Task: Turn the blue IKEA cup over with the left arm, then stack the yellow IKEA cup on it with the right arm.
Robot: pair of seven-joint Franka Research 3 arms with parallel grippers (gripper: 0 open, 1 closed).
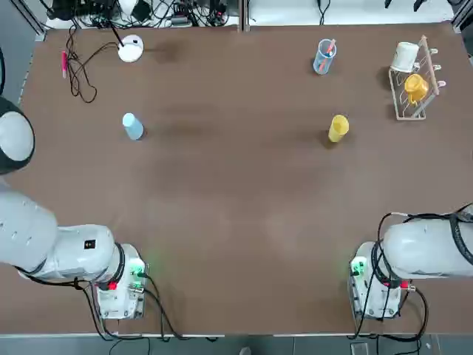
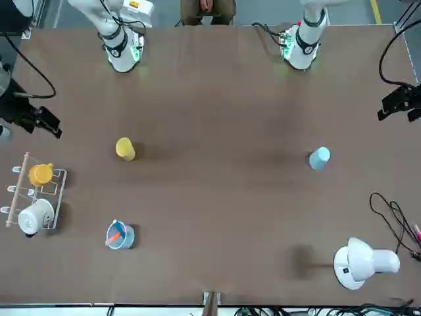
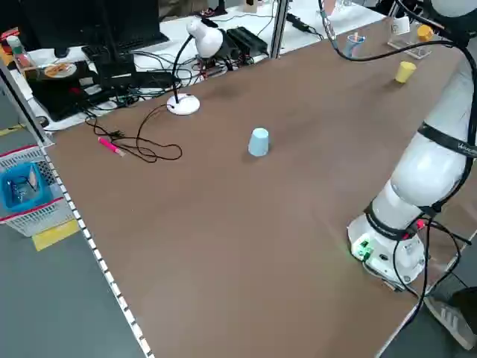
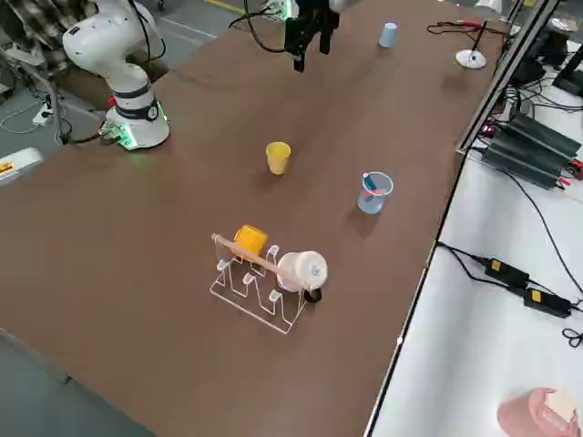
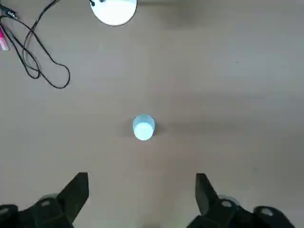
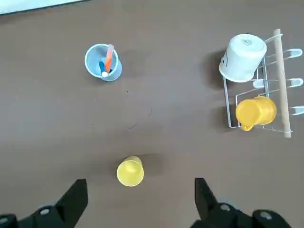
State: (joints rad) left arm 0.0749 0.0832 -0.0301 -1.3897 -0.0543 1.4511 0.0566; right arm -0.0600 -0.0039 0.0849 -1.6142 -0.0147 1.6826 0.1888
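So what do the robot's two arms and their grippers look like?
The left arm and the right arm are glossy white with rounded joints, green lights and black cables at their bases. The left gripper and the right gripper have dark, wedge-shaped fingers.

White desk lamp (image 1: 131,49), black cable (image 1: 80,70), pink pen (image 1: 64,63) upper left; clear blue glass (image 1: 324,57), mug rack (image 1: 414,81) upper right.

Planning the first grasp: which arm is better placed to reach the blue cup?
Left. The blue IKEA cup stands on the robot's left half of the table, directly below the open left gripper; the right gripper hovers over the yellow IKEA cup.
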